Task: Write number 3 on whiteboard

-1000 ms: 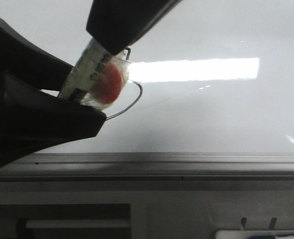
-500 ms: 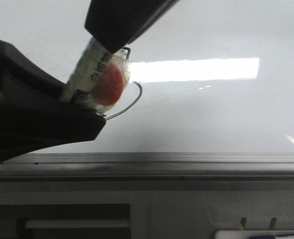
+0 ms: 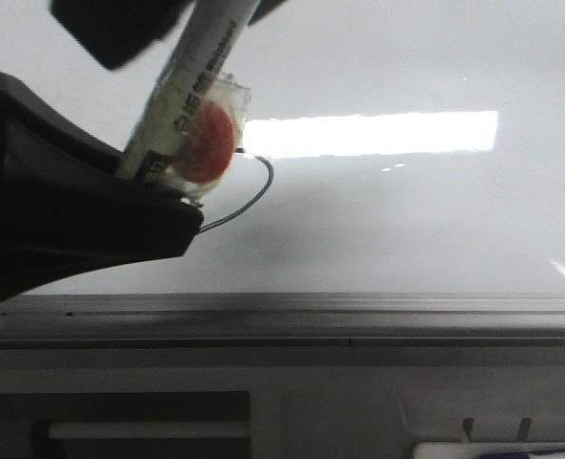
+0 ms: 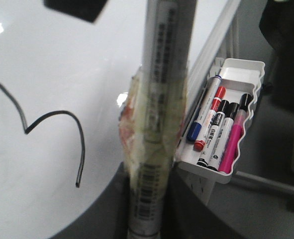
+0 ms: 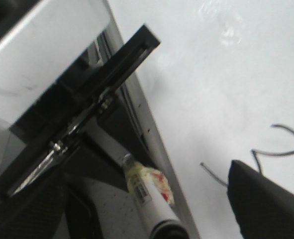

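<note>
The whiteboard fills the front view. My left gripper is shut on the lower end of a white marker wrapped in tape with a red patch, held tilted over the board's lower left. The marker hides part of the number 3. In the left wrist view the marker stands in my left gripper, and the number 3 shows as a thin black line beside it. My right gripper is open, its fingers either side of the marker's upper end. In the right wrist view its finger hides part of the number 3.
The board's grey metal frame edge runs along the front. A white tray with several markers hangs off the frame near my left gripper, and its corner shows in the front view. A bright light glare lies on the board.
My right gripper's dark finger has let go of the marker's upper barrel and moved up and to the left, baring the barrel. My left gripper and the marker have hardly moved.
</note>
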Available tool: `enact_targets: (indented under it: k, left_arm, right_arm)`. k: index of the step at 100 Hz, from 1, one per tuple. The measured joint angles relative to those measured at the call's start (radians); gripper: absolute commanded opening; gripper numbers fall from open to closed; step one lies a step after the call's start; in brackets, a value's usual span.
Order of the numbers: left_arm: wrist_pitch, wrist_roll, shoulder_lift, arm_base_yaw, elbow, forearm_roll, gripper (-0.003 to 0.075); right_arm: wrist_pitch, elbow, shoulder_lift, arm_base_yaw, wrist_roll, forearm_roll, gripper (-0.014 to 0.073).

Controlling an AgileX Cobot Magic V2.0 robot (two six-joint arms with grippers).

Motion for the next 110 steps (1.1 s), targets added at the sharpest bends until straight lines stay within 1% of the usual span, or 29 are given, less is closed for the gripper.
enact_targets:
  k: [17,27,34,39,55,75,92,110]
  left_arm:
    - [-0.008,0.000,0.000,0.067,0.000,-0.355,-0.0021]
    - [-0.025,-0.002,0.000,0.118,0.000,-0.543,-0.0021]
    - [-0.035,-0.002,0.000,0.148,0.000,-0.646,-0.0021]
    - [-0.039,-0.002,0.000,0.165,0.000,-0.693,-0.0021]
    - [-0.016,-0.002,0.016,0.188,-0.011,-0.757,-0.0021]
    - [0.062,-0.003,0.092,0.188,-0.077,-0.761,-0.0021]
    - [0.087,-0.007,0.131,0.185,-0.114,-0.770,-0.0021]
    - [0.088,-0.009,0.137,0.185,-0.118,-0.774,-0.0021]
  right_arm:
    - [-0.153,0.000,-0.067,0.000,0.000,-0.006,0.0613]
    - [-0.187,0.000,-0.115,0.000,0.000,-0.008,0.0613]
    - [-0.192,0.000,-0.135,0.000,0.000,-0.008,0.0613]
    - [-0.192,0.000,-0.146,0.000,0.000,-0.008,0.0613]
    - [-0.192,0.000,-0.150,0.000,0.000,-0.008,0.0613]
    - [-0.190,0.000,-0.150,0.000,0.000,-0.008,0.0613]
    - [-0.183,0.000,-0.150,0.000,0.000,-0.008,0.0613]
    - [-0.183,0.000,-0.150,0.000,0.000,-0.008,0.0613]
